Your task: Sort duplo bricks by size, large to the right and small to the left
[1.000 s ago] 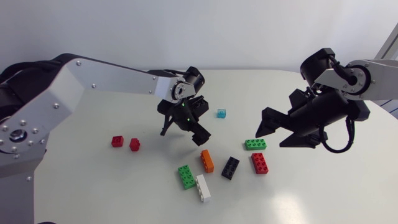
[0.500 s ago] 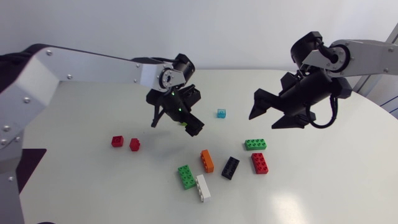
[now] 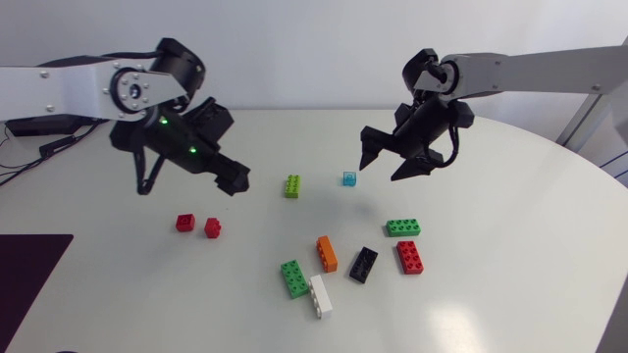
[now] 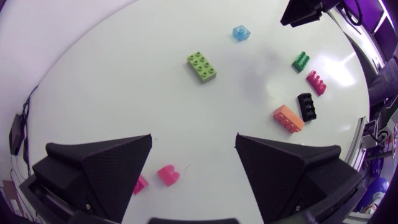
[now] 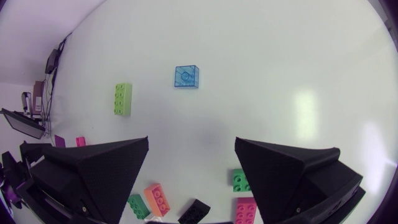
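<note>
Left gripper (image 4: 193, 149): fingers spread wide, nothing between them. It hangs over the left part of the table (image 3: 510, 294), with two small red bricks (image 3: 184, 223) (image 3: 213, 227) lying on the table just under and beside it.

Right gripper (image 5: 191, 146): also spread, empty, held above the table's far middle. The small blue brick (image 5: 186, 76) lies ahead of it, centred on the gap between the fingers but not yet between them. The lime brick (image 3: 292, 185) lies flat beside the blue one, apart from it and toward my left arm.

My read: next pick is the blue brick, a small one, so it belongs on the left by the reds.

To do it well:
- Carry the gap forward until the blue brick sits between the fingers, then go straight down.
- Square the fingers to its flat side walls. It is low and small, and the broad wedges could tip it or squirt it out from a corner.
- Grip the walls, not the studs.
- Lift clear before crossing, since the lime brick is on the way.

Other bricks lie loose near the middle front: dark green (image 3: 403, 227), red (image 3: 410, 257), black (image 3: 364, 264), orange (image 3: 327, 253), green (image 3: 293, 278) and white (image 3: 320, 295). Green and white are touching.

Containers: I see none. No bins or trays, everything is on bare tabletop, so the two sides are just table areas.
</note>
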